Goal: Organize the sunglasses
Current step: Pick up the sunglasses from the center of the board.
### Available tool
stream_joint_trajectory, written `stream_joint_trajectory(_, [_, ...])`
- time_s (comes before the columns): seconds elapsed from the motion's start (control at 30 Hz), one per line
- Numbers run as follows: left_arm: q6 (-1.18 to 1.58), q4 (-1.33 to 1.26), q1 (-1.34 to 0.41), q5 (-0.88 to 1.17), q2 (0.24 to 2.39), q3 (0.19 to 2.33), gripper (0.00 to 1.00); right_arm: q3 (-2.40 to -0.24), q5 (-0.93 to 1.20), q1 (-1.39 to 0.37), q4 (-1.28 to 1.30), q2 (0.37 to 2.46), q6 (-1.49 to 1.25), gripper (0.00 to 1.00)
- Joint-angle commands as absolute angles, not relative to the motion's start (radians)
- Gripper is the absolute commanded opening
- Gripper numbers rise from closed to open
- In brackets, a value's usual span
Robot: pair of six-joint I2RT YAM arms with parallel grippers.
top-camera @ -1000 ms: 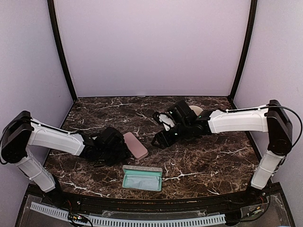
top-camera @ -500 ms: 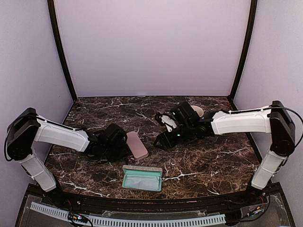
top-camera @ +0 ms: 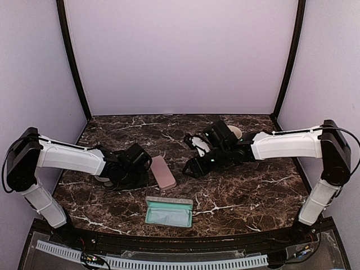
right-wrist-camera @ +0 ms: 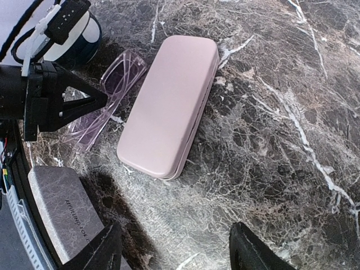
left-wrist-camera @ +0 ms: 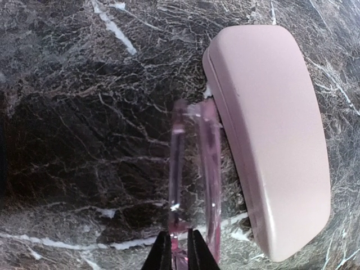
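Your left tool [left-wrist-camera: 179, 254] pinched the pink sunglasses [left-wrist-camera: 211, 169] just beside the pink case [left-wrist-camera: 270, 135]; your right tool [right-wrist-camera: 174, 247] hovered spread wide near that case.

We log translucent pink sunglasses [left-wrist-camera: 211, 163], a pale pink case [left-wrist-camera: 270, 129], an open case [top-camera: 169, 214] with mint-green lining and grey shell, and a black-brown marble table [top-camera: 253, 191] with white veins.

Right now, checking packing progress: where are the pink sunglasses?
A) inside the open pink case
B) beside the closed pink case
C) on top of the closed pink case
B: the pink sunglasses sit alongside the pink case, whose lid is shut.
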State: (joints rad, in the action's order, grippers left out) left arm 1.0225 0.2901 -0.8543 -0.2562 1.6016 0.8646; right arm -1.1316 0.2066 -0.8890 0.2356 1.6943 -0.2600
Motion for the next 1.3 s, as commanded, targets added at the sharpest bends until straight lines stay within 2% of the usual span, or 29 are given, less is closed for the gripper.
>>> stream_joint_trajectory(0.0, [0.940, 0.399, -0.853, -0.285, 1.583, 0.907, 0.10, -1.179, 0.227, -0.882, 0.215, 1.706, -0.262, 0.66])
stream_joint_trajectory(0.3, [0.890, 0.416, -0.853, -0.264, 1.616, 0.946, 0.00, -1.183, 0.228, -0.883, 0.219, 1.712, -0.268, 0.65])
stream_joint_trajectory(0.57, [0.861, 0.483, -0.853, -0.265, 1.627, 0.999, 0.00, -1.190, 0.227, -0.882, 0.225, 1.709, -0.264, 0.65])
stream_joint_trajectory(0.7, [0.886, 0.459, -0.853, -0.270, 1.613, 0.995, 0.11, -1.191, 0.232, -0.883, 0.224, 1.715, -0.264, 0.65])
stream_joint_trajectory(0.87, [0.913, 0.412, -0.853, -0.261, 1.639, 0.998, 0.31, -1.196, 0.233, -0.882, 0.230, 1.717, -0.259, 0.65])
stream_joint_trajectory(1.0, [0.899, 0.439, -0.853, -0.295, 1.684, 1.035, 0.42, -1.199, 0.236, -0.882, 0.235, 1.718, -0.256, 0.65])
stream_joint_trajectory(1.17, [0.869, 0.473, -0.853, -0.314, 1.744, 1.095, 0.45, -1.203, 0.232, -0.883, 0.243, 1.721, -0.250, 0.65])
stream_joint_trajectory(1.27, [0.867, 0.493, -0.853, -0.328, 1.761, 1.115, 0.39, -1.201, 0.233, -0.883, 0.245, 1.718, -0.251, 0.65])
